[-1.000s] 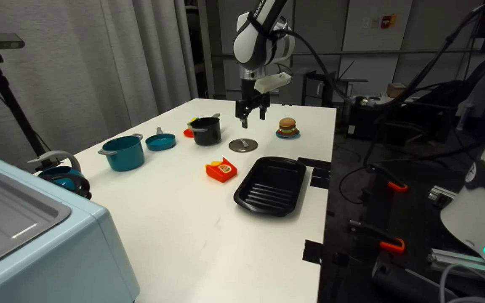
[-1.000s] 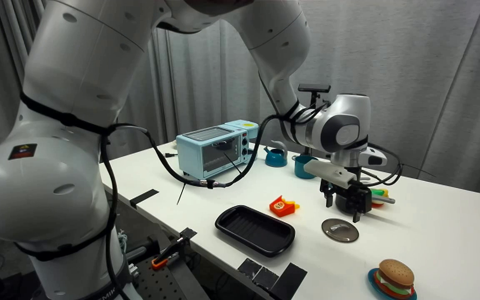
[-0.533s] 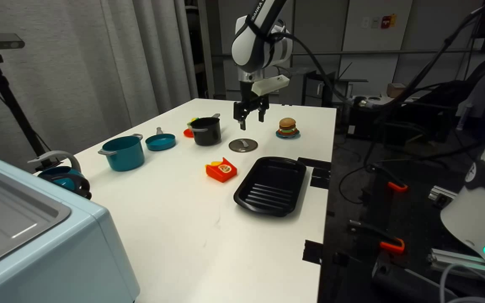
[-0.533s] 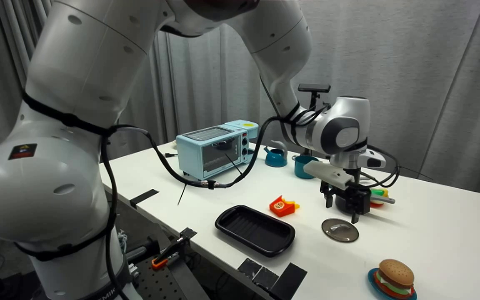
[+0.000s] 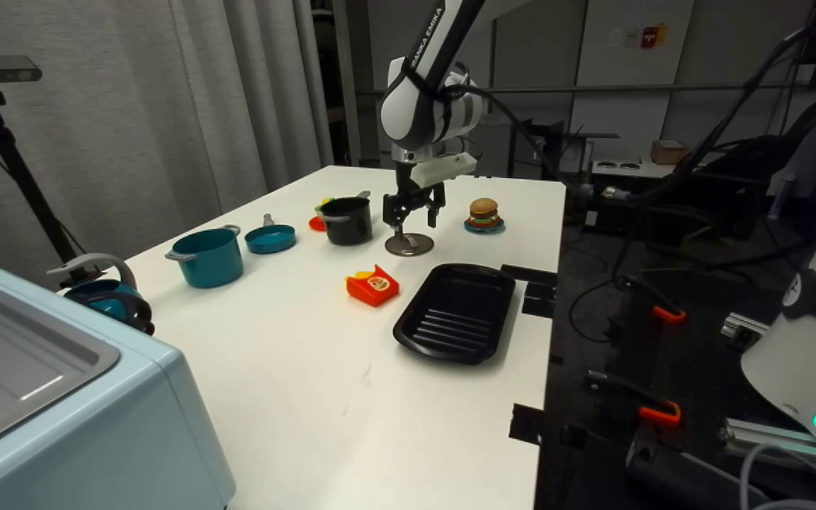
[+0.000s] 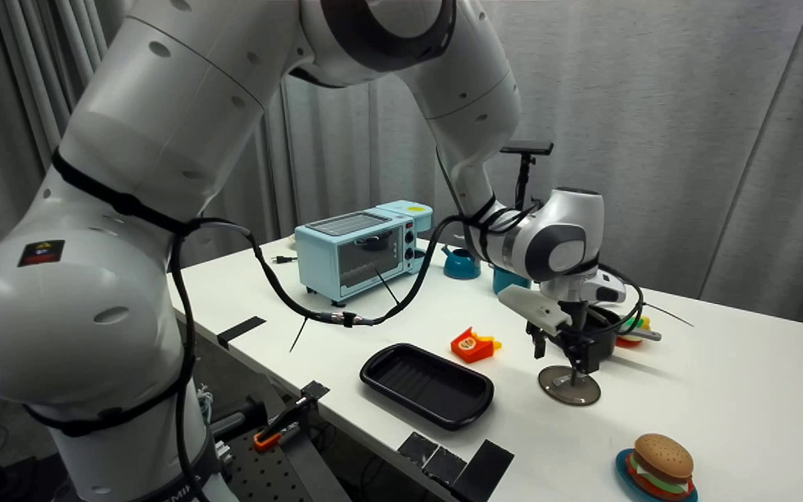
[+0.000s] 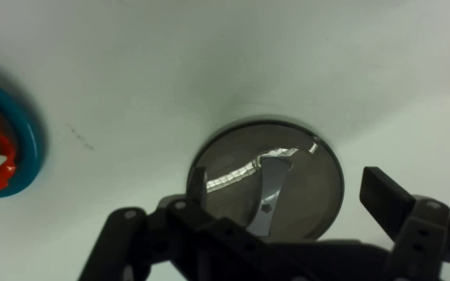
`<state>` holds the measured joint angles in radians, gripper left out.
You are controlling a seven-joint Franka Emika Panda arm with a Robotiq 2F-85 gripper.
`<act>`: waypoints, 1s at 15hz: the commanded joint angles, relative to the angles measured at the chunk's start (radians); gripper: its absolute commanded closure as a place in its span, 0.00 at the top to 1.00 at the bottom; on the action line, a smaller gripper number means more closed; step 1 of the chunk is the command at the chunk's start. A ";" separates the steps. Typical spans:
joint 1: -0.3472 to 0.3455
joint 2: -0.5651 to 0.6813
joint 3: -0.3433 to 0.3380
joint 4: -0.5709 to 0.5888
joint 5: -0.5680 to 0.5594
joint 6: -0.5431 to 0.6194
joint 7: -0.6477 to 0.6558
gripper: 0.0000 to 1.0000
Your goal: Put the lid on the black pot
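Note:
The lid (image 5: 399, 248) is a round, flat, dark see-through disc with a grey handle, lying flat on the table. It also shows in an exterior view (image 6: 559, 393) and in the wrist view (image 7: 307, 191). The black pot (image 5: 348, 224) stands upright and uncovered close to the lid; my gripper partly covers it in an exterior view (image 6: 607, 341). My gripper (image 7: 283, 183) is open and low over the lid, with the lid's handle between its spread fingers (image 7: 383, 199) and nothing held. The gripper also shows in both exterior views (image 5: 415, 225) (image 6: 556, 368).
A black ridged pan (image 5: 459, 312) and a red fries box (image 5: 372, 286) lie near the lid. A burger on a blue plate (image 5: 484, 215) sits at its other side. A blue pot (image 5: 211, 258), a blue frying pan (image 5: 270, 239) and a toaster oven (image 6: 360, 247) stand farther off.
My gripper has come down toward the lid and shifted slightly sideways, so it now stands low over the handle. The lid and the black pot have not moved.

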<state>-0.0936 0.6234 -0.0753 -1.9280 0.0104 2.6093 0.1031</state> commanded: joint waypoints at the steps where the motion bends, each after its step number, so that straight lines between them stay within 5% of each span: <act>1: -0.007 0.061 0.004 0.097 0.030 -0.005 0.000 1.00; 14: -0.003 0.158 0.001 0.199 0.043 -0.013 0.023 1.00; 15: -0.002 0.163 0.001 0.198 0.045 -0.011 0.029 0.75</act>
<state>-0.0967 0.7580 -0.0752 -1.7629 0.0293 2.6095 0.1173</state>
